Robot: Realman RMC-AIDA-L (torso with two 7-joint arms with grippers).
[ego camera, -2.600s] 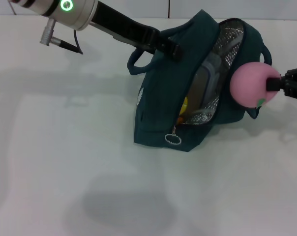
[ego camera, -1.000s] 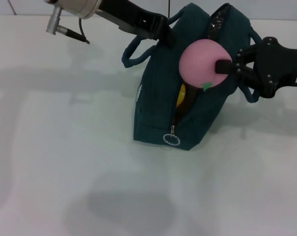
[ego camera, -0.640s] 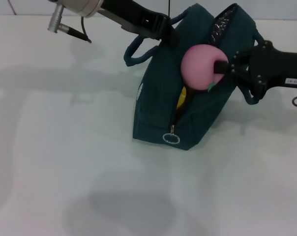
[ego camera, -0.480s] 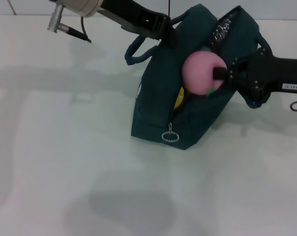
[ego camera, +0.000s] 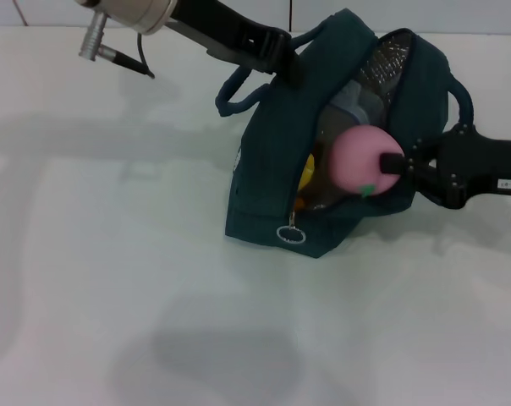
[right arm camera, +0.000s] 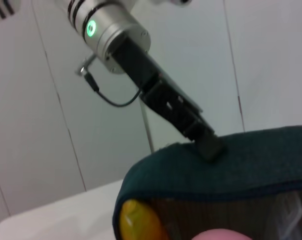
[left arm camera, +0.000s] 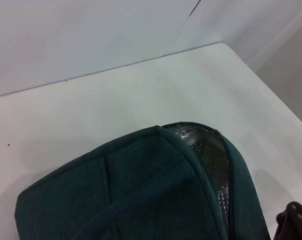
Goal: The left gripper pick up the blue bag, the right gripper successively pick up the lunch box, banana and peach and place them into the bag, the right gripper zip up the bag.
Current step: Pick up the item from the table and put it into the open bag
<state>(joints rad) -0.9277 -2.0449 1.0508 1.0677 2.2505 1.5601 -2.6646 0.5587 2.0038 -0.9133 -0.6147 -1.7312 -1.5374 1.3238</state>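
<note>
- A white table [ego camera: 112, 279] against pale wall panels [right arm camera: 36, 125].
- The right gripper [ego camera: 397, 163] — clamped on the peach [ego camera: 361, 161] — sits at the blue bag [ego camera: 272, 161] mouth.
- The left gripper [ego camera: 285, 63] pinches the bag's upper edge.

We're seeing a matte cloth blue bag [ego camera: 277, 161] with crinkly shiny foil lining [ego camera: 391, 63]. Metal ring pull [ego camera: 291, 235], smooth matte peach [ego camera: 361, 161].
</note>
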